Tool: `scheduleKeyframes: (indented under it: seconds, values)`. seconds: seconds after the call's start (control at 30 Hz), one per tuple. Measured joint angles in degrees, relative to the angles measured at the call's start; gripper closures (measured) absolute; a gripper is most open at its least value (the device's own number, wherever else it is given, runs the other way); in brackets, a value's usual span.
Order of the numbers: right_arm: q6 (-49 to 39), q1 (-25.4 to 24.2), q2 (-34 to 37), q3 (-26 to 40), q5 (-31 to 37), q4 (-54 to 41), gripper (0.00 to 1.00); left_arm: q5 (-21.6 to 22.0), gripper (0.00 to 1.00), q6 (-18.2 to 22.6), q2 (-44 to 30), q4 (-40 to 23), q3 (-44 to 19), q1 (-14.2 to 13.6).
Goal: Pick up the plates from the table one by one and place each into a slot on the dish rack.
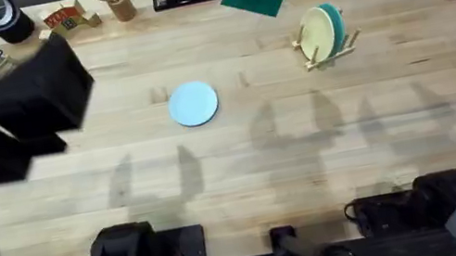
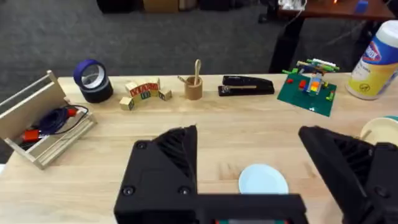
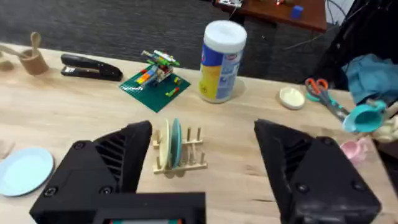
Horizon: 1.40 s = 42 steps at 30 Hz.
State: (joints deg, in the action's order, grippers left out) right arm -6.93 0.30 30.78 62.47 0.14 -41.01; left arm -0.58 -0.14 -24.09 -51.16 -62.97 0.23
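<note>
Table (image 1: 312, 179): one light wooden plank top, bare across the middle, clutter confined to the far edge.

Grippers: two. The left gripper (image 2: 249, 158) hangs above the table with its black fingers spread wide, nothing between them; the light blue plate sits on the table between them in the left wrist view. The right gripper (image 3: 202, 155) is likewise spread wide and empty, looking over the dish rack.

Dish rack (image 1: 327, 49): one small wooden peg rack, on the right half of the table toward the far side. It holds two plates on edge, a cream plate (image 3: 163, 149) and a teal plate (image 3: 176, 146), side by side.

Plates: three counted. The light blue plate (image 1: 194, 103) lies flat on the table left of centre, well apart from the rack.

Handling, by judgement: the plate looks thin, light, stiff and smooth, likely plastic, so not fragile but prone to slide. Lying flat, it offers only its rim; a pinch across the raised edge on one side seems the sound hold, letting it tip upright for a slot.
</note>
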Motion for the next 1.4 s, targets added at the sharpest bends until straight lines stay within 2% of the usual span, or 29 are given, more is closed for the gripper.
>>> scheduleKeyframes:
  seconds: [0.3,0.5,0.7,0.93,1.4]
  values:
    - [-2.3,0.0,12.7,13.2,0.0,-8.4,0.010,-0.1,0.008,-0.8,-17.5,-13.0,-19.7,0.0]
    - [-2.5,0.0,17.8,17.7,0.0,-11.1,0.010,-1.7,0.008,-0.8,-29.0,-23.3,-31.4,0.0]
    - [-2.5,0.0,19.5,19.8,0.0,-14.3,0.010,-3.7,0.008,-0.8,-39.2,-32.1,-40.6,0.0]
    - [-2.5,0.0,19.6,20.0,0.0,-17.3,0.011,-4.3,0.008,-0.8,-46.1,-39.5,-44.3,0.0]
    - [-2.5,0.0,19.6,20.0,0.0,-16.8,0.007,-4.3,0.008,-0.8,-50.9,-44.4,-44.4,0.0]
